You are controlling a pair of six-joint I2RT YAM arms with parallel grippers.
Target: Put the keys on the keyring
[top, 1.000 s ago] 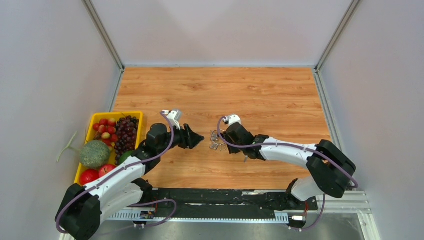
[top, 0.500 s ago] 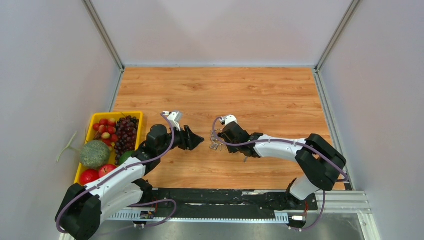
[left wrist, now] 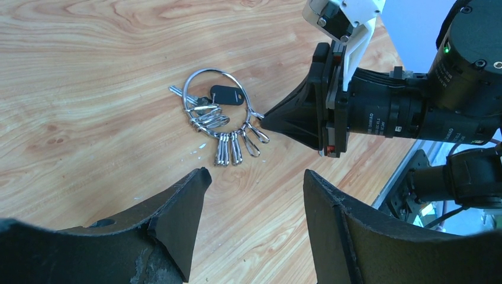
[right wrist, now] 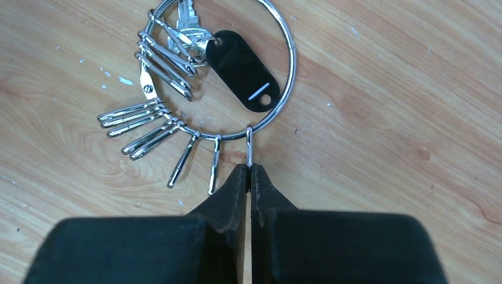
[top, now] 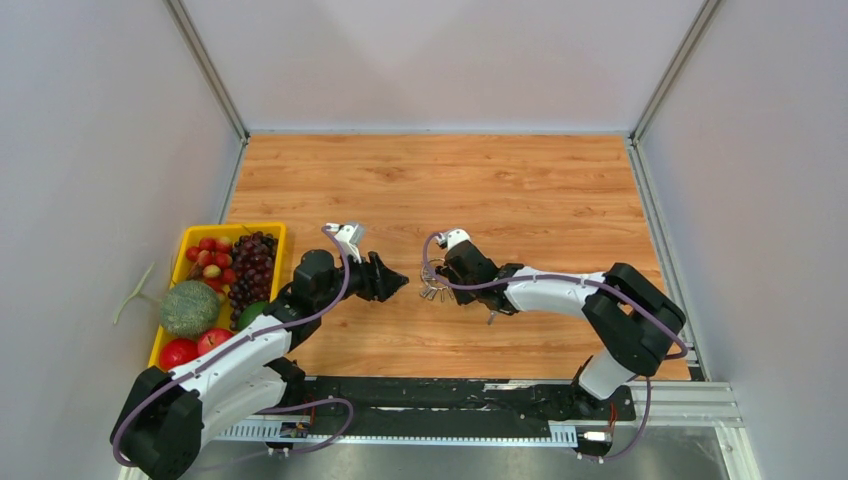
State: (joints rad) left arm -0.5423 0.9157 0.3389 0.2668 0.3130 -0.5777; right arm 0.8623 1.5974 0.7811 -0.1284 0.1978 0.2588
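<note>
The keyring (right wrist: 292,53), a thin silver wire ring with several all-silver pieces hanging on it, lies flat on the wooden table between the arms (top: 431,284). One black-headed key (right wrist: 240,68) lies inside the ring, its head also showing in the left wrist view (left wrist: 227,94). My right gripper (right wrist: 249,173) is shut on a thin silver piece at the ring's near side. My left gripper (left wrist: 256,174) is open and empty, a short way left of the ring (left wrist: 213,70). A small dark-and-silver item (top: 490,318) lies by the right forearm; I cannot tell whether it is the second key.
A yellow tray (top: 186,240) holding grapes, a melon and red fruit stands at the left edge beside the left arm. Grey walls close in the table on three sides. A black rail (top: 440,395) runs along the near edge.
My right arm has stretched a little further left. The left arm has not moved.
</note>
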